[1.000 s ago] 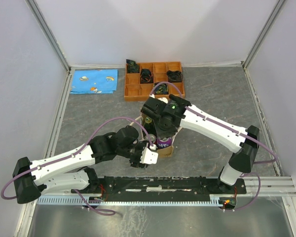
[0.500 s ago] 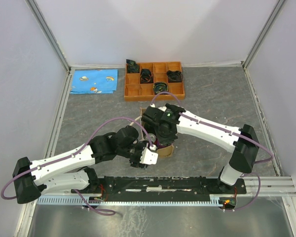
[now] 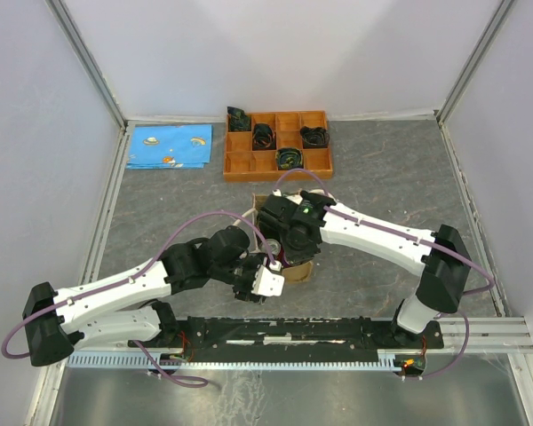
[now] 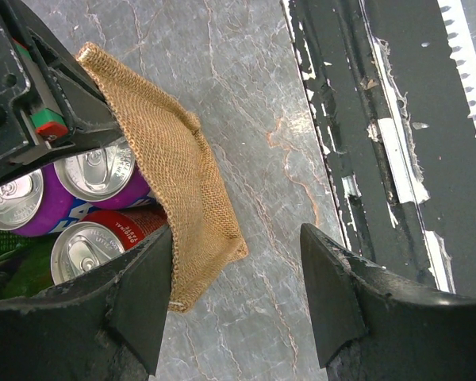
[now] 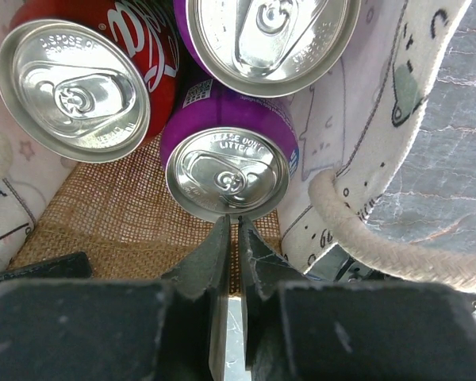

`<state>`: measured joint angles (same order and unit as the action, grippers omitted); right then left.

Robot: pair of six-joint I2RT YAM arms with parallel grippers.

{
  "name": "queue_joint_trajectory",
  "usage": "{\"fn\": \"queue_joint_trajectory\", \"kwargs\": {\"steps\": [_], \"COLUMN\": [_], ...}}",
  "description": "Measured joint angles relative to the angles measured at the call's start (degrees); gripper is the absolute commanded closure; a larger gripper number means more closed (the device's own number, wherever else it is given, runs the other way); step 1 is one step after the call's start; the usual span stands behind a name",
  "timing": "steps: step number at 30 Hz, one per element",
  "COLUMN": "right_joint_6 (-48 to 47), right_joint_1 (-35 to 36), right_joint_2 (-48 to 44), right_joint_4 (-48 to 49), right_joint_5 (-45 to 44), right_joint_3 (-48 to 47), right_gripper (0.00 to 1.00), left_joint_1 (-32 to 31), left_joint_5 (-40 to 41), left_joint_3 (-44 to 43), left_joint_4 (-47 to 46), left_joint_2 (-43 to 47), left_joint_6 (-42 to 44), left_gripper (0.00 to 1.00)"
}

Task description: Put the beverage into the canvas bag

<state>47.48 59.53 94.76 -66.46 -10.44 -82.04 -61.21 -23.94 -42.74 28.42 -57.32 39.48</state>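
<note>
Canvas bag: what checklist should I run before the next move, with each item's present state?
1. Beverage in: the purple can stands inside the canvas bag, beside two others. Ok.
2. Release: the right gripper is shut, holding nothing. Ok.
3. Snag: the rope handle lies beside its fingers, not around them. Ok.
4. Left side clear: the left gripper is open, but the bag's wall shows between its fingers. Not ok.
5. Bag upright: arms hide it from above. Cannot tell.
</note>
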Motion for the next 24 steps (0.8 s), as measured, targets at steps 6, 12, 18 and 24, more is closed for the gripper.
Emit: {"fn": "queue_joint_trajectory", "kwargs": {"steps": [6,12,18,24], "right_joint_6": [0.0,-0.9,-1.3,-1.2], "right_joint_1": [0.0,0.0,-0.1,-0.2], "right_joint_2": [-0.8,-3.7,-9.2,-16.3], "right_joint_4": [0.5,0.6,1.8,6.9], "right_joint_5": [-2.4,-7.9,-11.8,-13.6], "right_joint_3": [-0.4,-7.0,-9.1,-4.0], "right_gripper": [0.82,0.68,0.34,0.12], "left_joint_1": [0.0,-0.1,-0.1,0.5], "left_joint_5": [1.0,1.3,1.4,4.2], "left_joint_3": [-1.1,-6.8,-11.9,-14.6], "left_joint_4": [0.8,1.7,0.6,-1.7], "left_joint_2": [-0.1,-0.4,-1.2,-1.5], "left_joint_6": [-0.1,-0.2,-4.1,-12.1], "left_gripper": [0.28,0.27,0.22,0.17]}}
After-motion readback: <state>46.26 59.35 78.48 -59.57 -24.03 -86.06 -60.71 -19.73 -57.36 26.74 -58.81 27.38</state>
